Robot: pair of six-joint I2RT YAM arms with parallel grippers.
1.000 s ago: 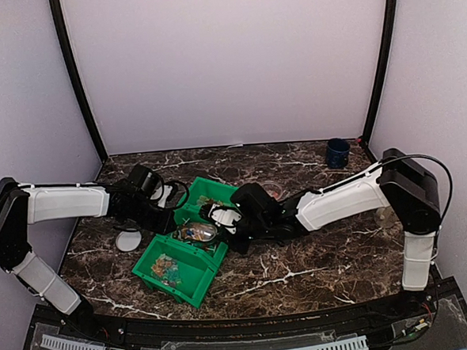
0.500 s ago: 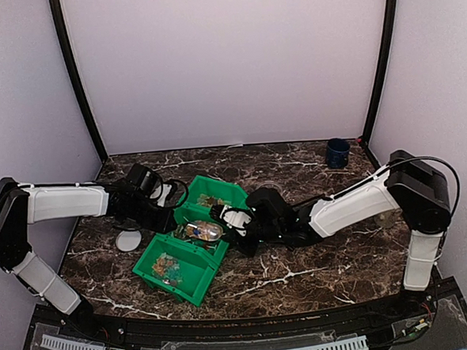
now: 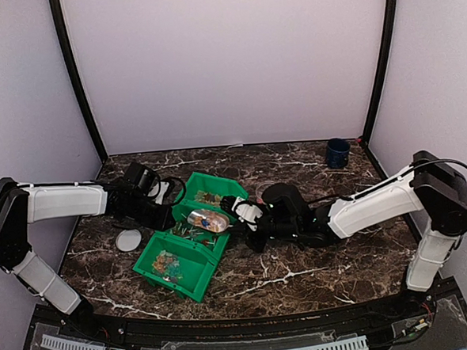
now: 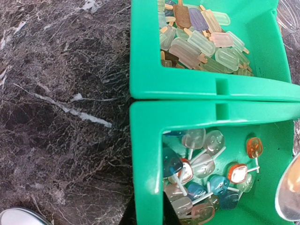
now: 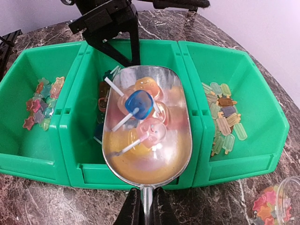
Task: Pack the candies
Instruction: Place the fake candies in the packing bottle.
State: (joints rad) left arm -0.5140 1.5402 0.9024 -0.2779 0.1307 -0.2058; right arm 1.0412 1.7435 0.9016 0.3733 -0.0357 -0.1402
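Whitish and flat, a round lid (image 3: 129,240) is lying alone at far left on the dark marble desk (image 3: 318,257), capping nothing. Beside it the left fingers (image 5: 134,44) are reaching over the back wall of the green bin (image 5: 234,164) and appear to be pinching that wall to steady it (the wrist view shows green plastic running between two dark tips). Most of the candies (image 4: 206,159) are lying loose in the bin's three compartments: stars at one end, lollipops in the middle, ice-lolly shapes at the other. A metal scoop (image 5: 150,154) is hovering above the middle compartment, carrying a heap of blue, orange and pink lollipops. The right fingers (image 5: 132,213) are squeezing its thin handle from both sides. Further right, a small clear jar (image 5: 283,206) is standing open on the desk just beside the bin, with a few star pieces showing inside. A blue mug (image 3: 338,153) is sitting well apart at the back. Packing looks to be under way but far from finished. One scoopful is lifted and waiting to be tipped into the jar, the bin is holding plenty more, and the lid is waiting its turn.
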